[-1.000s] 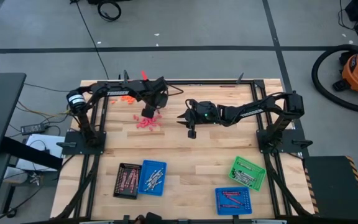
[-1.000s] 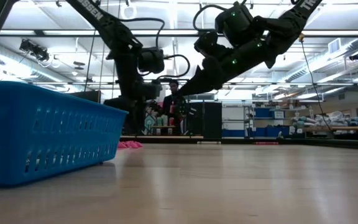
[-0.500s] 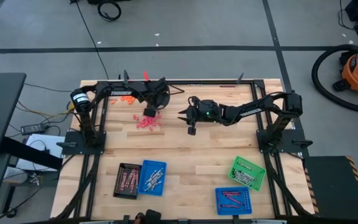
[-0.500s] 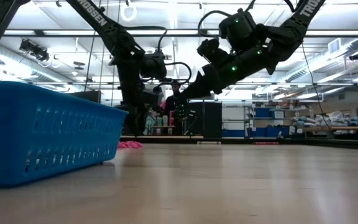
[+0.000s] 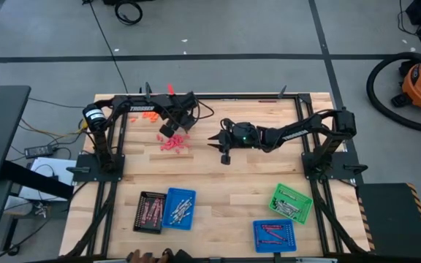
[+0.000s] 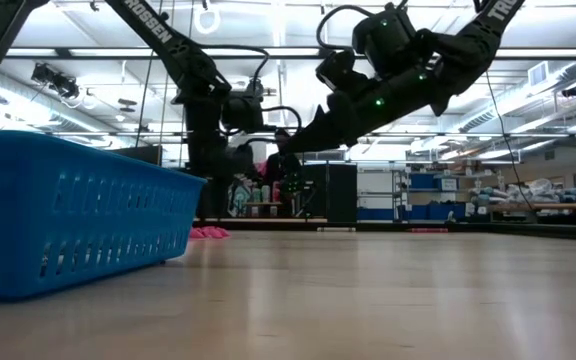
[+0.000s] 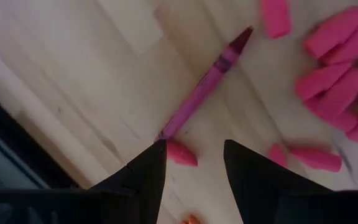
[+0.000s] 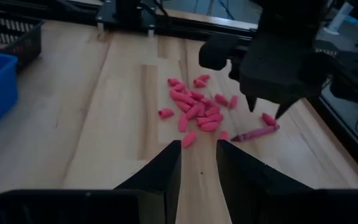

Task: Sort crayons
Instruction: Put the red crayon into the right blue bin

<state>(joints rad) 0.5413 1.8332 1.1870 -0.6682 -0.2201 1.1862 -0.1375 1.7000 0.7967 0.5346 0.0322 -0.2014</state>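
A heap of short pink crayons [image 5: 175, 143] lies on the wooden table at its far left, also in the right wrist view [image 8: 194, 106]. One long magenta crayon [image 7: 207, 84] lies flat beside the heap [image 8: 253, 133]. Orange crayons [image 5: 149, 115] lie near the far edge. My left gripper [image 5: 168, 131] points down just over the long crayon's end, open [image 7: 194, 146]; a pink stub [image 7: 182, 154] lies below the gap. My right gripper [image 5: 218, 147] hangs open [image 8: 197, 152] to the right of the heap, holding nothing.
A black tray [image 5: 150, 212] and a blue tray [image 5: 179, 208] with crayons stand at the near left. A green tray [image 5: 291, 202] and another blue one [image 5: 275, 235] stand at the near right. A person shows far behind the table [image 6: 278, 165].
My left gripper has rolled about its own pointing line above the pink heap and stays open. The crayons lie as before.
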